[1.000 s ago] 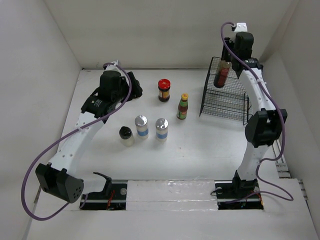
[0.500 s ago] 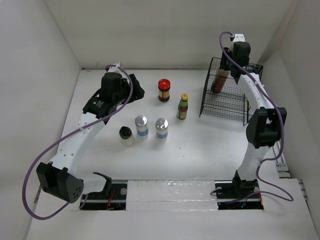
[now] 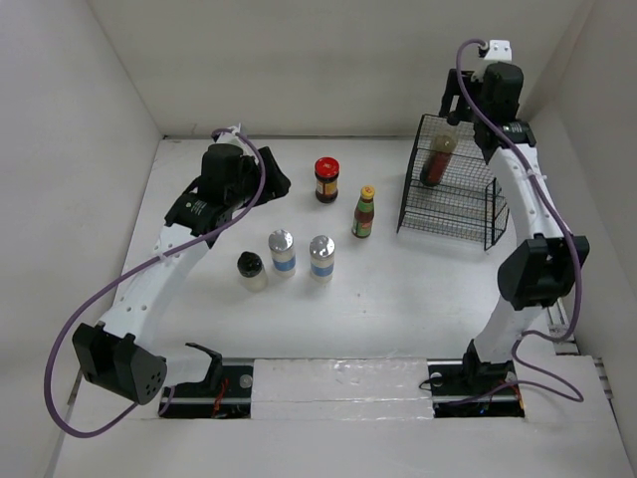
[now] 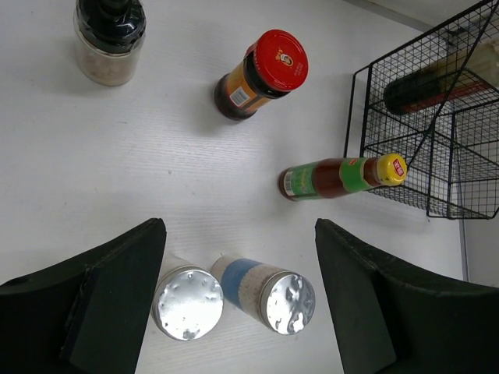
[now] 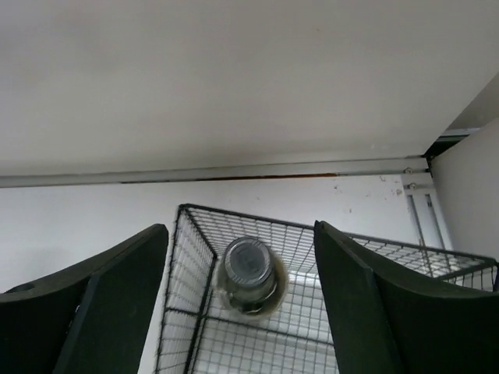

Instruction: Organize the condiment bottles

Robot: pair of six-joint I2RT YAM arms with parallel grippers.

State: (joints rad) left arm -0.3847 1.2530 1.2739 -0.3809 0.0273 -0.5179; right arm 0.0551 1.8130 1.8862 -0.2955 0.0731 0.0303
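Right tool (image 5: 240, 227) has let go and risen, jaws wide, above the basket (image 3: 448, 214). On the bench (image 3: 398, 299) stand a black-capped jar (image 3: 251, 270), two silver-capped, blue-labelled shakers (image 3: 283, 251) below the left tool (image 4: 240, 226), its jaws wide and empty, then a yellow-capped sauce bottle (image 3: 364, 213) and a red-lidded jar (image 3: 326, 179). Far right, the brown bottle (image 3: 434, 164) sits inside the wire basket.

Below the wide-spread pincer (image 5: 240, 231), a dark-capped bottle (image 5: 248, 271) sits inside the black wire basket (image 5: 192, 290).

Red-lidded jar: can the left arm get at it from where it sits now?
Probably yes. The left gripper hangs open near the red-lidded jar, which stands upright with clear space on every side.
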